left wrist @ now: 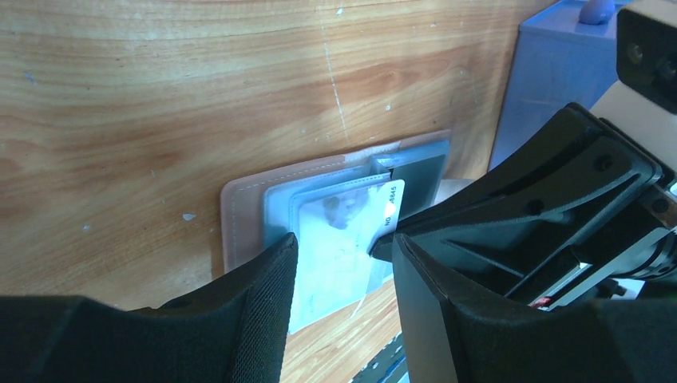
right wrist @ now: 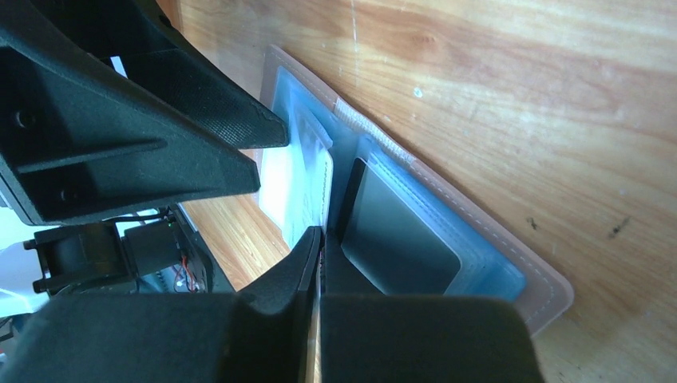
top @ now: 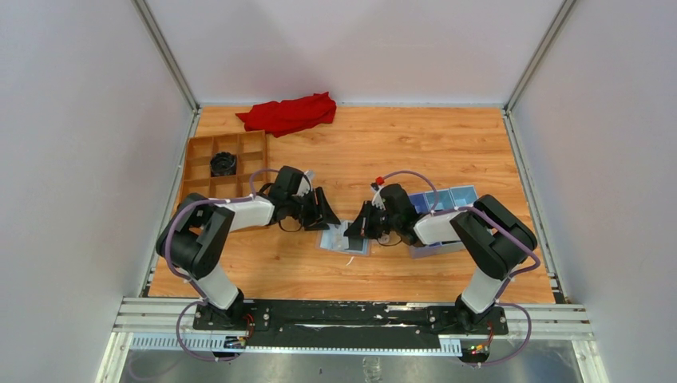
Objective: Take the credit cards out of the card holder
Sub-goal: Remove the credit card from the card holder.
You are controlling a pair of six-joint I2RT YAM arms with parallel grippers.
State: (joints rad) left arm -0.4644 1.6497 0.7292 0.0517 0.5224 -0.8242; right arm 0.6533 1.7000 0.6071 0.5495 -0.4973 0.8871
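Observation:
The card holder [top: 346, 238] lies open and flat on the wood between my two grippers, tan-pink at its rim [left wrist: 239, 215] and pale grey-blue inside. A pale credit card [left wrist: 343, 239] sticks partway out of one pocket toward the near edge; the other half shows a dark panel [right wrist: 399, 231]. My left gripper [left wrist: 345, 249] is open, its fingers straddling the pale card [right wrist: 291, 187] from above; I cannot tell whether they touch it. My right gripper [right wrist: 322, 236] is shut, its tips pinching the edge of the pale card.
A blue box [top: 443, 209] sits under my right arm, also at the right in the left wrist view [left wrist: 551, 72]. A brown compartment tray [top: 209, 152] holding a black object stands at the back left. A red cloth [top: 289, 113] lies at the far edge.

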